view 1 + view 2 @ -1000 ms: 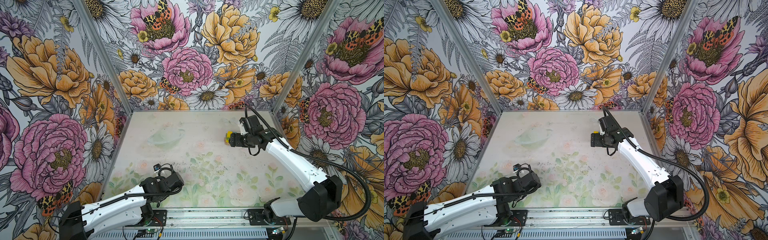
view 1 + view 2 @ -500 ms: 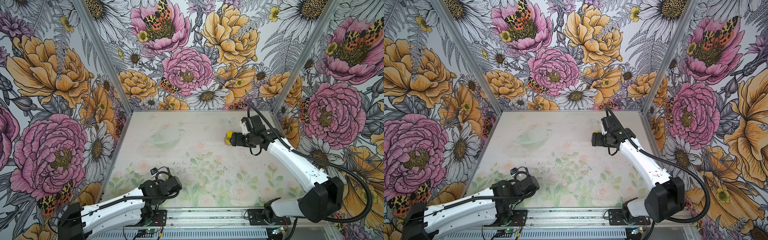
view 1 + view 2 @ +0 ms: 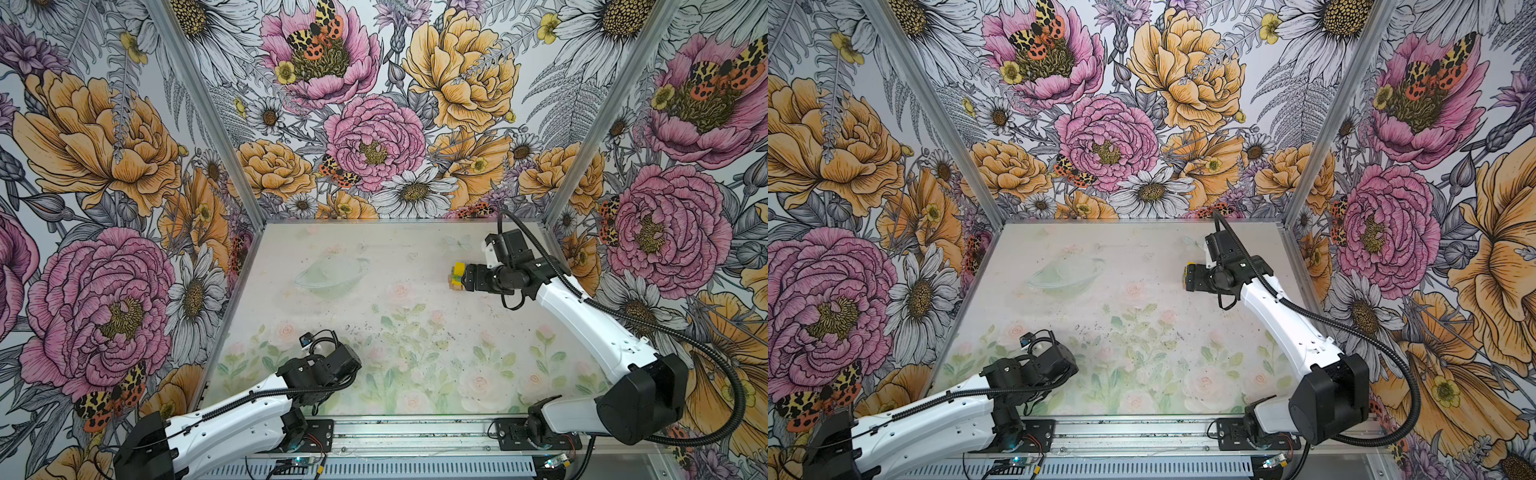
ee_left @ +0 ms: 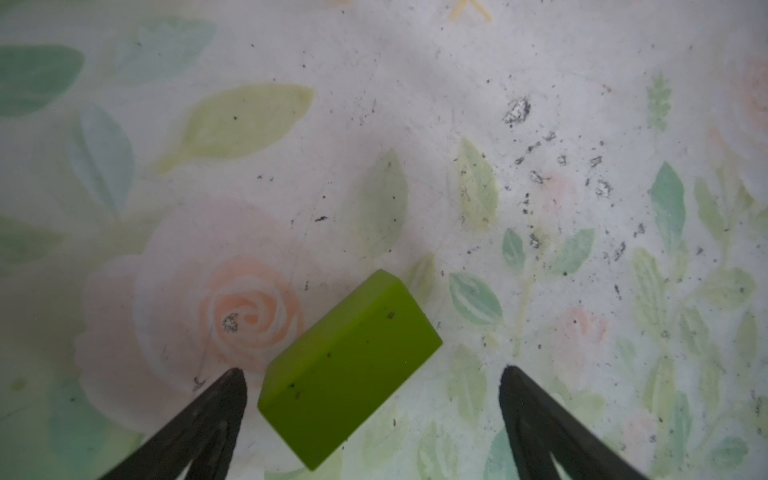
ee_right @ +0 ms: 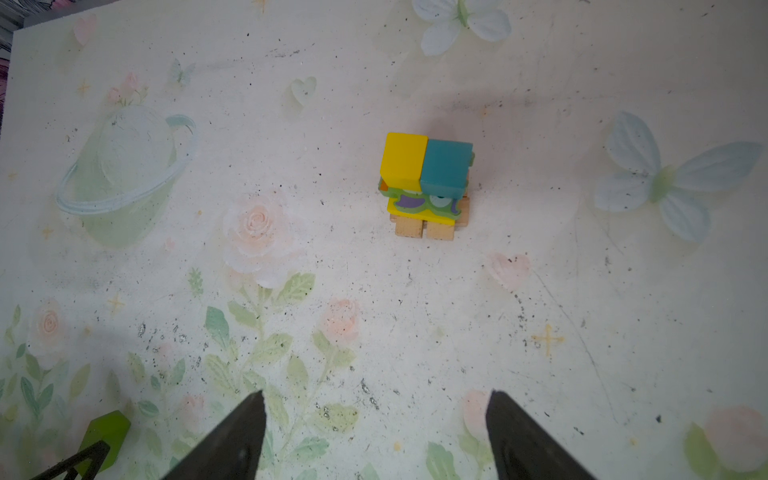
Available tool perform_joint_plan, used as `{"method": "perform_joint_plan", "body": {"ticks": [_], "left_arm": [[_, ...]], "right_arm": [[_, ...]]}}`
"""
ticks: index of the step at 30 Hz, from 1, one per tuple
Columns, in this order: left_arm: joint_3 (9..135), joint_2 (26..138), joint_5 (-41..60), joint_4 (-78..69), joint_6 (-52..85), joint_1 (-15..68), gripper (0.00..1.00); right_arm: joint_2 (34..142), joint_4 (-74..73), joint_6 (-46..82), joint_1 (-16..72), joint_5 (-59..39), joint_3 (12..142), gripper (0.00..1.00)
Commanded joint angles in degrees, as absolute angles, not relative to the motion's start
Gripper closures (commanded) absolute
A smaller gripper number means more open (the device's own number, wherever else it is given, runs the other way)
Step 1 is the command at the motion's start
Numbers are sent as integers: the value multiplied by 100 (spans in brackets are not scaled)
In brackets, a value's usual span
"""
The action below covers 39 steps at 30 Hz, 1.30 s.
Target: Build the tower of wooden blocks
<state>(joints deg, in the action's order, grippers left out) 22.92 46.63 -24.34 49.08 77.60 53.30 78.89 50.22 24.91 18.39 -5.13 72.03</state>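
At the near left of the desk (image 4: 415, 104), the left claw (image 4: 372, 369) gapes wide and empty, one finger on either side of a small lime-green wooden block (image 4: 349, 370), seemingly lined up to grasp it. The right claw (image 5: 375, 392), also open and empty, hangs above the yellow-and-teal-topped wooden tower (image 5: 426, 178) at the far right, whose lower layers are mostly hidden.

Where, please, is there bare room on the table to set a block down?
The wide middle of the table, between the tower at the far right and the lime-green block near the front left, is bare. Crowded only around the tower, beside the right arm.
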Motion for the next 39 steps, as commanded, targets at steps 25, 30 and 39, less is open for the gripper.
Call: {"method": "perform_joint_plan", "body": {"ticks": [25, 30, 39], "left_arm": [[3575, 7072, -1828, 2806, 5728, 4464, 12], [3804, 6678, -2056, 3259, 5740, 4555, 11], [2737, 4932, -2127, 4212, 6684, 4940, 11]], "right_arm": [[7912, 4869, 2426, 1688, -650, 7115, 15], [7893, 4869, 2435, 1685, -653, 7092, 15], [7857, 4869, 2434, 1856, -730, 7066, 15]]}}
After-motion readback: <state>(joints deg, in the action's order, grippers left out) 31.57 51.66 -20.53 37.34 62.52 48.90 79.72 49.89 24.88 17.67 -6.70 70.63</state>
